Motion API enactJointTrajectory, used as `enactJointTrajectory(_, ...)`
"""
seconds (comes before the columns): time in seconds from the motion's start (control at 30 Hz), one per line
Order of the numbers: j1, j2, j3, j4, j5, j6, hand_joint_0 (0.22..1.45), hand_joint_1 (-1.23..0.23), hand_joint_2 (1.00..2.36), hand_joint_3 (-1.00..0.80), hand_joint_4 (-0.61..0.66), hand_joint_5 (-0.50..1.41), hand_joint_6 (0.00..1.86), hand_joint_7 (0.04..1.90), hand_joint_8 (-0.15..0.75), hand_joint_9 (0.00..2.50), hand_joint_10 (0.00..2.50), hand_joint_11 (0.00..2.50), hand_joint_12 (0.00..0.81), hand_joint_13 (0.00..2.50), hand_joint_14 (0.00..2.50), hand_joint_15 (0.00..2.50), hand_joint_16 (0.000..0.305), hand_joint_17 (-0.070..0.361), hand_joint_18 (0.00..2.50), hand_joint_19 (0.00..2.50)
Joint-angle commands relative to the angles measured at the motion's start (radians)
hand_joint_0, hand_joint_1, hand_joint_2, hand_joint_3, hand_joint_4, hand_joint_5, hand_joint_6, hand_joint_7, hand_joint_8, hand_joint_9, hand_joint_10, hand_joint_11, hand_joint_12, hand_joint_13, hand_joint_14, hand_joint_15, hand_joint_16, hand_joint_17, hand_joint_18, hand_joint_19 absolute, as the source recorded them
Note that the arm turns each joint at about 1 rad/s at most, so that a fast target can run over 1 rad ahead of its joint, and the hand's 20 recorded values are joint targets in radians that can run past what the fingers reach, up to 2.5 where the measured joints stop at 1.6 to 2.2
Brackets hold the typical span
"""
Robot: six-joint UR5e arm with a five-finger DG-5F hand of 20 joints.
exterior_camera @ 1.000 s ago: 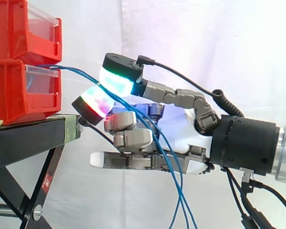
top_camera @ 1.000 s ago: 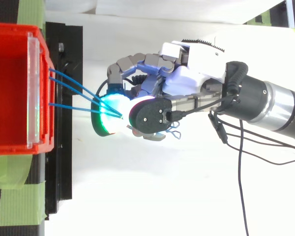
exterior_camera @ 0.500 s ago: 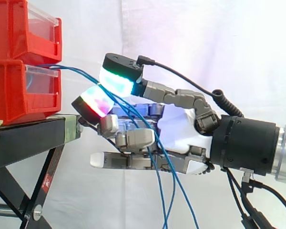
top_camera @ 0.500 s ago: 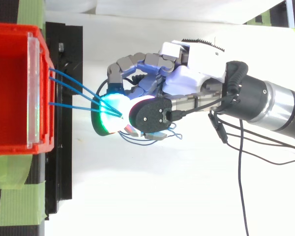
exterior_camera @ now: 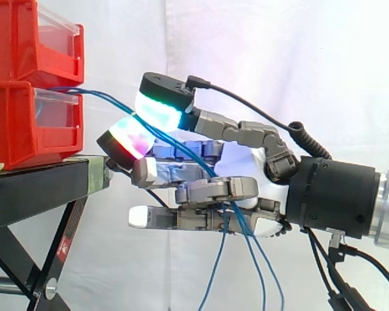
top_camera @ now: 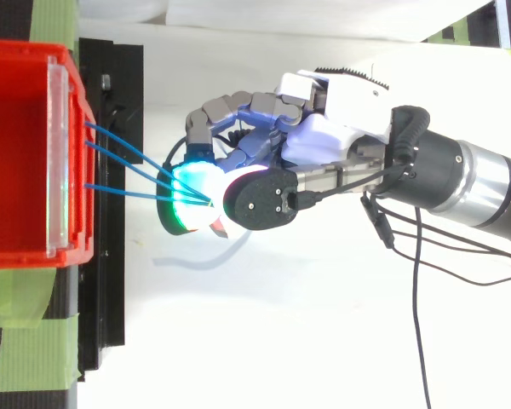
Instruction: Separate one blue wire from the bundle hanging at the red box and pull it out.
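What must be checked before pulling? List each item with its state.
1. Grip: the hand pinches the blue wires between its glowing pads: ok.
2. One wire singled out: in the top view three wires from the red bin meet at the pads: not ok.
3. Hanging ends: they drop down among the lower fingers; whether they would snag: cannot tell.
4. Wires run into the bin: ok.
5. Bin sits on the black stand: ok.
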Motion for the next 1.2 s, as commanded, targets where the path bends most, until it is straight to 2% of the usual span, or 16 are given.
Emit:
enactJointTrajectory(0.0,0.000,0.000,0.000,0.000,0.000,0.000,0.64,-0.70,1.03,-0.09,0.17,-0.20,0.81,1.10,0.337,0.94,0.01,1.37,0.305,1.27,1.96,0.74,0.050,0.113,0.71,0.80)
enactJointTrajectory(0.17,-0.002,0.000,0.000,0.000,0.000,0.001,0.65,-0.70,1.03,-0.09,0.18,-0.20,0.81,1.09,0.333,0.96,0.01,1.39,0.303,1.24,2.05,0.74,0.049,0.110,0.79,0.95)
enactJointTrajectory(0.47,-0.003,0.000,0.000,0.000,-0.002,-0.009,0.65,-0.70,1.03,-0.09,0.18,-0.20,0.81,1.10,0.328,0.98,0.01,1.39,0.307,1.23,2.08,0.74,0.049,0.111,0.79,0.93)
enactJointTrajectory(0.5,-0.006,0.005,0.000,-0.006,-0.012,-0.089,0.65,-0.70,1.03,-0.09,0.17,-0.20,0.81,1.09,0.330,0.98,0.01,1.40,0.305,1.23,2.07,0.76,0.050,0.111,0.79,0.93)
enactJointTrajectory(0.57,-0.008,0.012,0.000,-0.006,-0.014,-0.123,0.65,-0.70,1.03,-0.09,0.17,-0.20,0.81,1.08,0.329,0.97,0.01,1.40,0.303,1.23,2.06,0.74,0.049,0.110,0.78,0.93)
enactJointTrajectory(0.6,-0.011,0.029,0.000,-0.008,-0.017,-0.172,0.65,-0.70,1.03,-0.09,0.17,-0.20,0.81,1.09,0.334,0.98,0.01,1.39,0.303,1.23,2.06,0.74,0.049,0.111,0.78,0.93)
enactJointTrajectory(0.67,-0.014,0.041,0.000,-0.012,-0.017,-0.210,0.65,-0.70,1.03,-0.10,0.17,-0.20,0.81,1.09,0.330,0.98,0.01,1.38,0.304,1.23,2.04,0.76,0.049,0.111,0.78,0.92)
enactJointTrajectory(0.77,-0.025,0.080,0.000,-0.046,-0.026,-0.304,0.65,-0.70,1.03,-0.09,0.17,-0.20,0.81,1.09,0.329,0.97,0.01,1.39,0.311,1.23,2.03,0.76,0.050,0.111,0.77,0.91)
enactJointTrajectory(0.83,-0.026,0.086,0.000,-0.057,-0.031,-0.316,0.65,-0.70,1.03,-0.10,0.17,-0.20,0.81,1.09,0.329,0.97,0.01,1.38,0.305,1.23,2.02,0.76,0.049,0.111,0.77,0.92)
enactJointTrajectory(1.0,-0.041,0.129,0.000,-0.161,-0.077,-0.382,0.65,-0.70,1.03,-0.09,0.17,-0.20,0.81,1.10,0.330,0.97,0.01,1.38,0.306,1.23,2.00,0.78,0.050,0.112,0.76,0.91)
enactJointTrajectory(1.17,-0.048,0.144,0.000,-0.193,-0.077,-0.388,0.65,-0.71,1.03,-0.09,0.17,-0.20,0.80,1.09,0.329,0.99,0.01,1.47,0.313,1.23,1.99,0.77,0.050,0.112,0.76,0.90)
